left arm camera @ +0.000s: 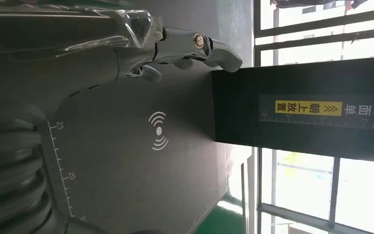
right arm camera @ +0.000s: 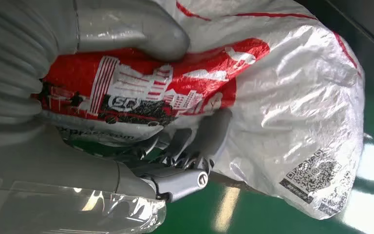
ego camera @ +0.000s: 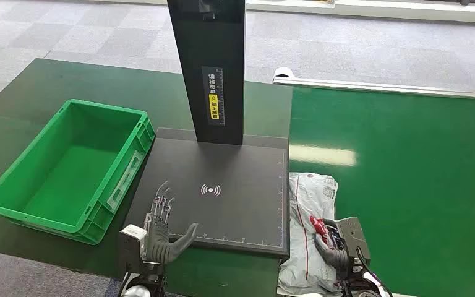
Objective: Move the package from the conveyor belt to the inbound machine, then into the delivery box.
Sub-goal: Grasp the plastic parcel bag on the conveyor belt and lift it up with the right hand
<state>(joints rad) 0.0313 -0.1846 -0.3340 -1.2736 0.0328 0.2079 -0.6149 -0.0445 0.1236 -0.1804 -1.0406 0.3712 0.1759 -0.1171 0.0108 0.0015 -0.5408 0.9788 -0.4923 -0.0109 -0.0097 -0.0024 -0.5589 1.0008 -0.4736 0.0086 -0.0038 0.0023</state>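
Right hand (ego camera: 333, 244) grips the package (ego camera: 309, 204); lift it clear, then left onto the scanner plate (ego camera: 235, 204). Left hand (ego camera: 161, 226) spread, empty.

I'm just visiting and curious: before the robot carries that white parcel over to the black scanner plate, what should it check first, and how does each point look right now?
1. Right hand grips the package: ok, thumb and fingers close on the red-printed part.
2. Package lifted off the conveyor belt: cannot tell.
3. Inbound machine's plate bare where the package goes: ok at the centre.
4. Left hand out of the way: not ok, it is over the plate's near corner.
5. Delivery box ready: ok, nothing inside.
6. Left hand holding anything: ok, fingers apart, nothing held.
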